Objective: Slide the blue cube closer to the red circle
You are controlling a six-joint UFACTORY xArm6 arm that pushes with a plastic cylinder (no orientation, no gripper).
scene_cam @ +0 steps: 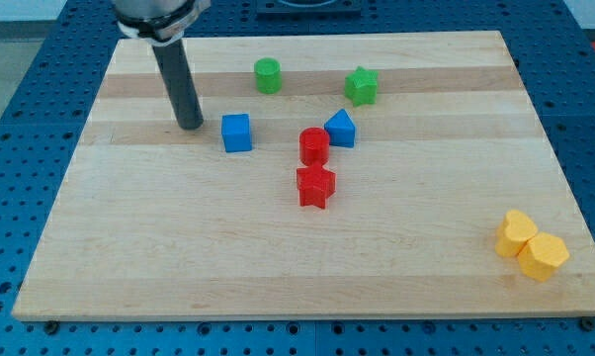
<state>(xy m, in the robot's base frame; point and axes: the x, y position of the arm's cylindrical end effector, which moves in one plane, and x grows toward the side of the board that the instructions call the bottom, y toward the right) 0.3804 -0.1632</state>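
The blue cube (236, 133) sits on the wooden board left of centre. The red circle, a short red cylinder (314, 145), stands to its right, with a gap between them. My tip (190, 126) rests on the board just to the left of the blue cube, a small gap apart from it. The dark rod rises from the tip toward the view's top left.
A second blue block (341, 129) touches the red cylinder's upper right. A red star (315, 186) lies just below the cylinder. A green cylinder (268, 75) and green star (361, 86) sit near the top. Two yellow blocks (531, 246) lie at the bottom right.
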